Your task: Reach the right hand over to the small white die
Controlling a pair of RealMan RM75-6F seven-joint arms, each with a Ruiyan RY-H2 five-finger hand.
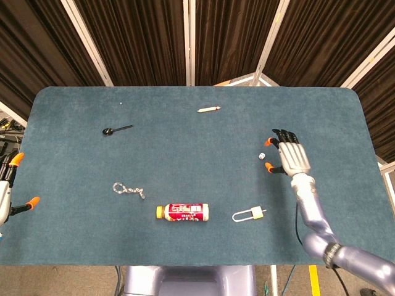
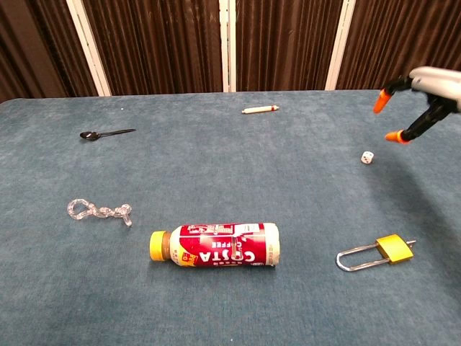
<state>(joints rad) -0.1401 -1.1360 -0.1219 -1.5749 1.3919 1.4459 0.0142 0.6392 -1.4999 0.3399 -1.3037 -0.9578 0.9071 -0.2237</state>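
Head view shows the right hand (image 1: 292,154) spread, holding nothing, just beside the die (image 1: 261,156), which lies on the table (image 1: 185,160) right of center; whether a fingertip touches it is unclear. Left hand (image 1: 6,191) sits at the table's left edge, fingers apart.

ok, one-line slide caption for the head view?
Right robot hand, fingers spread, poised beside the small white die on the blue table.

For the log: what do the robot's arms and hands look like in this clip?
The right hand has a silver-grey ribbed back, black fingers and orange fingertips, on a glossy silver-lavender arm with a dark ring near the elbow joint. The left hand shows only at the frame edge: pale body, black fingers, the same orange tips.
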